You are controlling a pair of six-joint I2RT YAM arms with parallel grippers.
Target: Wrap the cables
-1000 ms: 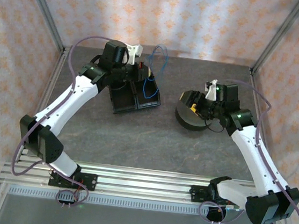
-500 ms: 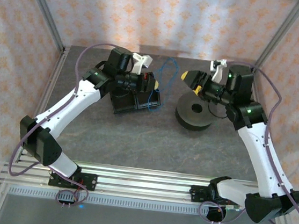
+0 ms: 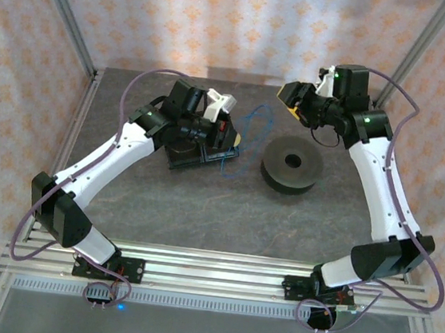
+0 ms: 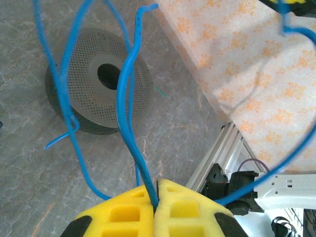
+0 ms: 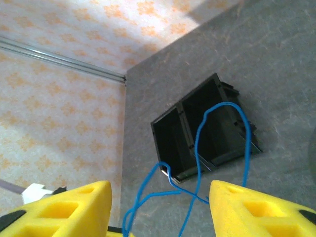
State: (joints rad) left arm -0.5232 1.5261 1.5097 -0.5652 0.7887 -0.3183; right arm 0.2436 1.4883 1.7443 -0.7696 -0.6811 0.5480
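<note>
Compared with a second ago, the right gripper (image 3: 289,98) is no longer above the spool (image 3: 274,172). It is now hanging high over the far right part of the tabletop (image 3: 201,212), leaving the spool fully uncovered. The left gripper (image 3: 232,135) is also sitting in a new place. Earlier it was over the tray's far side, and now it is reaching past the tray's (image 3: 179,160) right end toward the spool, dragging the blue cable (image 3: 252,122) along with it.

In the left wrist view the left gripper (image 4: 155,207) is pinching the blue cable (image 4: 120,94) tightly between its closed yellow pads. The loose loops are fanning out in the air in front of the perforated face of the spool (image 4: 79,74).

In the right wrist view the right gripper (image 5: 160,197) is standing with its yellow fingers wide apart and gripping nothing. Beyond the gap, the blue cable (image 5: 196,143) is looping in front of the tray (image 5: 165,143).

By count, two arms are working, each with one gripper. One dark round spool is lying flat on the tabletop, right of the middle. One black tray with two compartments is sitting left of the middle, toward the far edge. One blue cable is hanging between the tray and the spool.
</note>
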